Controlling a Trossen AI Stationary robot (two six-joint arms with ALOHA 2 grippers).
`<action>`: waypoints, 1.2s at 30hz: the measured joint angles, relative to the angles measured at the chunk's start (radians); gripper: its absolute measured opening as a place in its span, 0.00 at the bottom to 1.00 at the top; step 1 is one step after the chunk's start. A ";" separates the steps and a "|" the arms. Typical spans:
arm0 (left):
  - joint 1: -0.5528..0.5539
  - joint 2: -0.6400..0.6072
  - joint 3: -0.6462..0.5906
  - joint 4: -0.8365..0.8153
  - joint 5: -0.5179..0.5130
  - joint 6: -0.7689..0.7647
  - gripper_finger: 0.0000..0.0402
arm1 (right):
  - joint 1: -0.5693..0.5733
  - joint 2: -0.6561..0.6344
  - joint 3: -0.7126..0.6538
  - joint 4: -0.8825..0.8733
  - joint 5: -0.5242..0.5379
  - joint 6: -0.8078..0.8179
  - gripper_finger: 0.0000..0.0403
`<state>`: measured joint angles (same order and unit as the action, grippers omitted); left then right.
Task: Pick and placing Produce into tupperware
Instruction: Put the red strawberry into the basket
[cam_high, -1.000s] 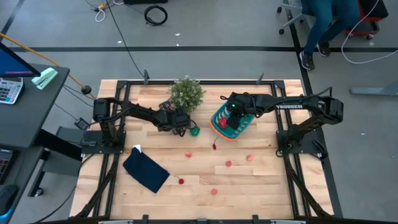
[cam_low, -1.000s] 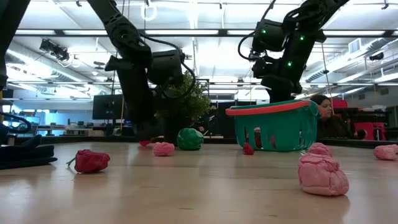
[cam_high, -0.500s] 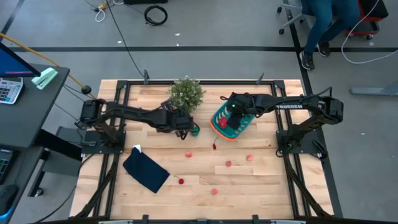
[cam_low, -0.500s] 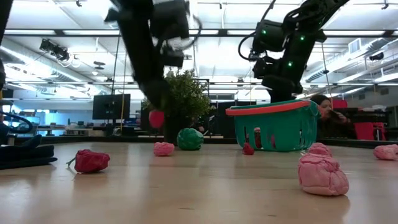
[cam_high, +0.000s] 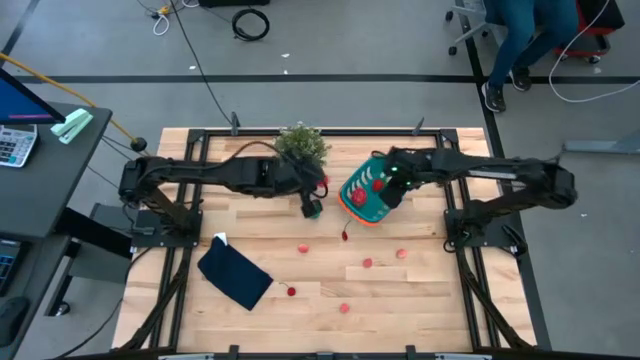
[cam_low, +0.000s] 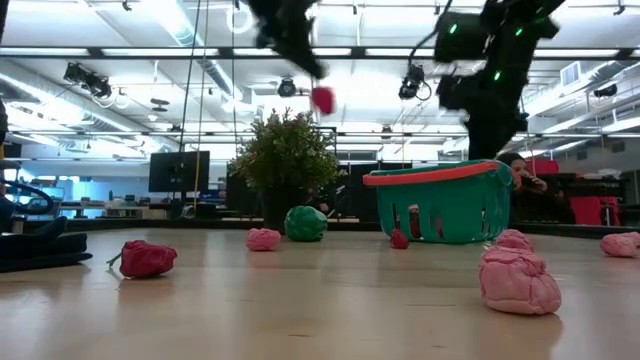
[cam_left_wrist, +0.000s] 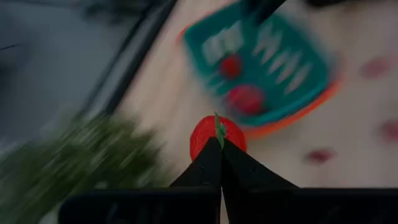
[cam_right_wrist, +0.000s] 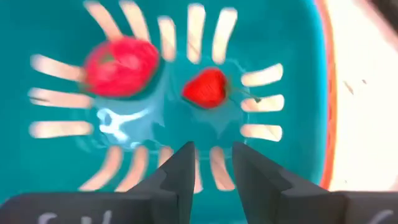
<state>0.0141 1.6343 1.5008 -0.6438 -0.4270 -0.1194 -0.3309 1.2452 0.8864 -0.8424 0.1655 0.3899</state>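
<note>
Nearest the low camera, a pale pink piece of produce (cam_low: 518, 279) sits on the wooden worktop (cam_low: 300, 310), with a dark red piece (cam_low: 147, 258) off to the side and another pink piece (cam_low: 620, 244) at the far edge. Farther back lie a small pink piece (cam_low: 263, 239), a green piece (cam_low: 305, 223) and a small red piece (cam_low: 398, 239) just beside the teal tupperware (cam_low: 440, 205), which stands upright on the worktop. Behind the green piece stands a bushy potted plant (cam_low: 285, 160).

From above, a dark navy cloth (cam_high: 234, 276) lies flat near the front left of the worktop, well apart from the tupperware (cam_high: 355, 190), and several loose red and pink pieces are scattered between them.

High over the worktop, the left end effector (cam_low: 316, 82) is closed on a red strawberry (cam_low: 322, 99) (its fingers meet at the berry's green top in the left wrist view (cam_left_wrist: 215, 138)). It hangs beside the plant, near the tupperware but not over it.

At the tupperware, the right end effector (cam_right_wrist: 210, 163) hovers over the interior with its fingers narrowly apart and nothing between them. Below it, two red pieces lie on the slotted floor: a rounder one (cam_right_wrist: 121, 65) and a strawberry (cam_right_wrist: 205, 87).
</note>
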 joint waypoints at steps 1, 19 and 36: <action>0.007 0.000 0.000 0.049 0.060 0.011 0.00 | 0.010 -0.035 0.000 0.000 -0.005 0.011 0.28; 0.037 0.320 -0.003 0.515 0.211 0.000 0.01 | 0.336 -0.390 0.000 -0.004 0.284 0.236 0.27; 0.049 0.456 -0.003 0.569 0.254 -0.080 0.04 | 0.413 -0.273 -0.001 -0.003 0.348 0.211 0.27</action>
<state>0.0628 2.0907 1.4979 -0.0749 -0.1734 -0.1993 0.0822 0.9721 0.8856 -0.8455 0.5133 0.6014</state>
